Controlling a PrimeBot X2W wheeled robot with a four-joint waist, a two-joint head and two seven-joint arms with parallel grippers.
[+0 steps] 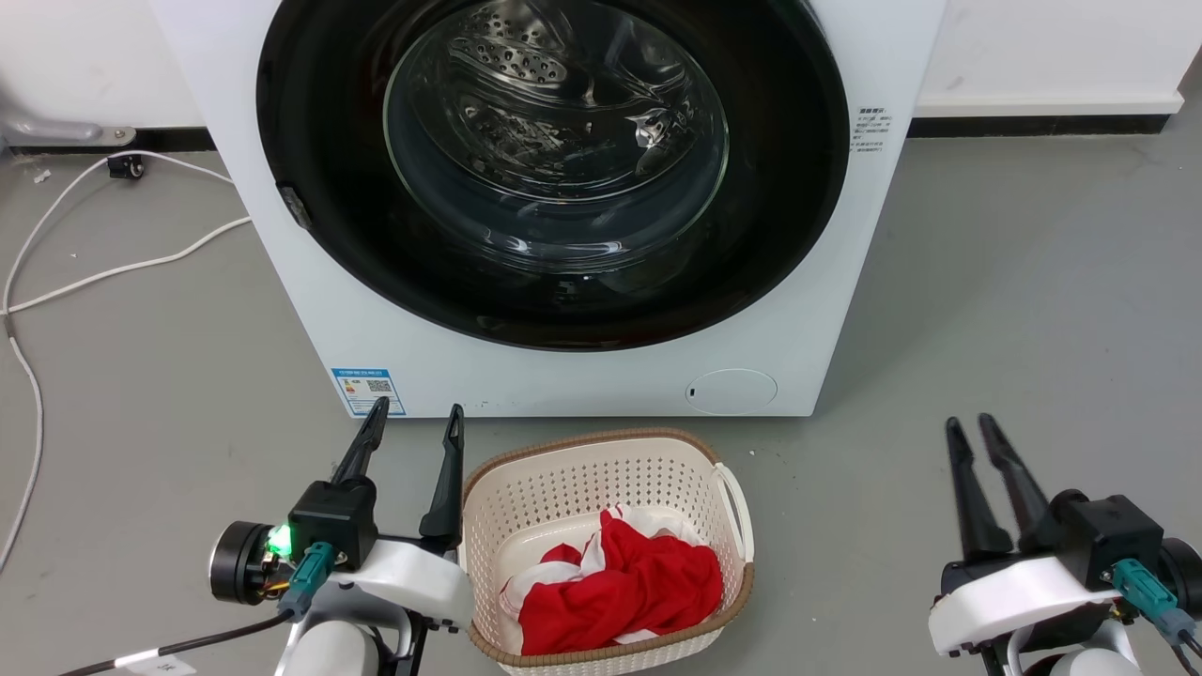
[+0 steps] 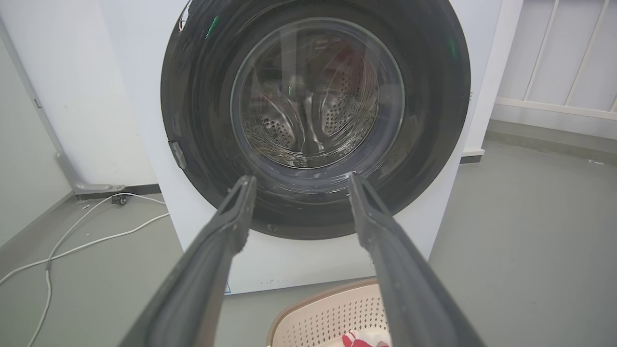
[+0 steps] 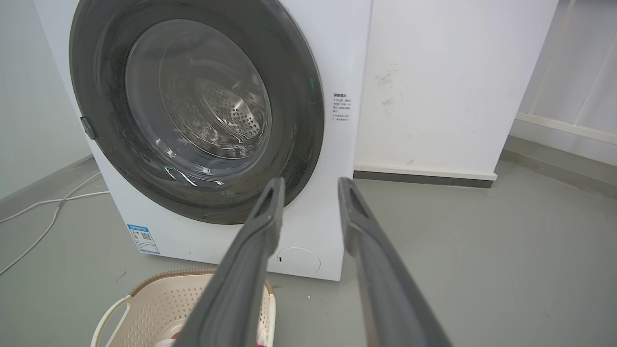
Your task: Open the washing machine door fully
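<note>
The white washing machine (image 1: 563, 376) stands straight ahead on the grey floor. Its round glossy black washing machine door (image 1: 789, 216) lies flush against the front, and the steel drum shows through the clear glass window (image 1: 554, 141). A small latch tab (image 1: 294, 207) sits on the door's left rim. My left gripper (image 1: 416, 421) is open, low at the left, a short way in front of the machine's bottom left corner. My right gripper (image 1: 972, 430) is closing, low at the right, well clear of the machine. The door (image 2: 202, 120) faces the left wrist camera, and the door (image 3: 299, 96) shows again in the right wrist view.
A cream perforated laundry basket (image 1: 714, 488) with red and white cloth (image 1: 629, 582) sits on the floor between my arms, just before the machine. White cables (image 1: 122, 268) trail over the floor at the left. A white wall (image 3: 453, 82) stands right of the machine.
</note>
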